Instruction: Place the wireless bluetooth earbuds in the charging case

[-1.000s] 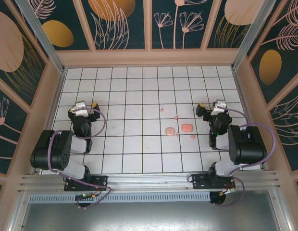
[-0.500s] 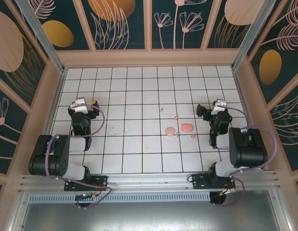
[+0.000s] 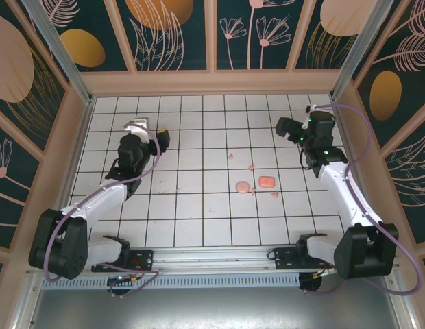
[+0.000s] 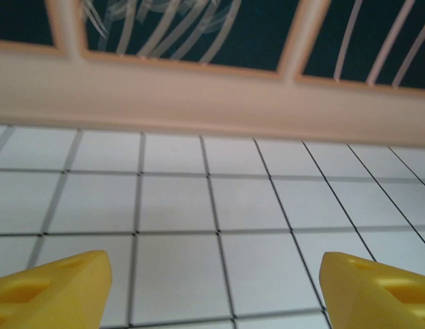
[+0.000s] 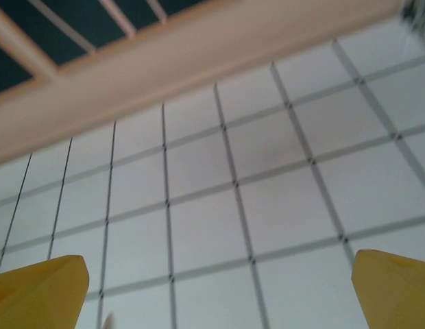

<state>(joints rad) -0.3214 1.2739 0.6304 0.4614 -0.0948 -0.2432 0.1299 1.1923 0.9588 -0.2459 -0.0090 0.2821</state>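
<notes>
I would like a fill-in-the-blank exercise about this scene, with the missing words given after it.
1. In the top view, the salmon block lies to the ___ of the round pink disc.
2. The table shows a grid of white square ___.
3. The fingertips of the left pincer are ___ in colour.
4. The right pincer stands wide ___, with bare table between its fingers.

Missing words: right; tiles; yellow; open.

White floor, black grid; pale pink earbuds; salmon block; yellow fingertips; teal walls, peach leaves.
</notes>
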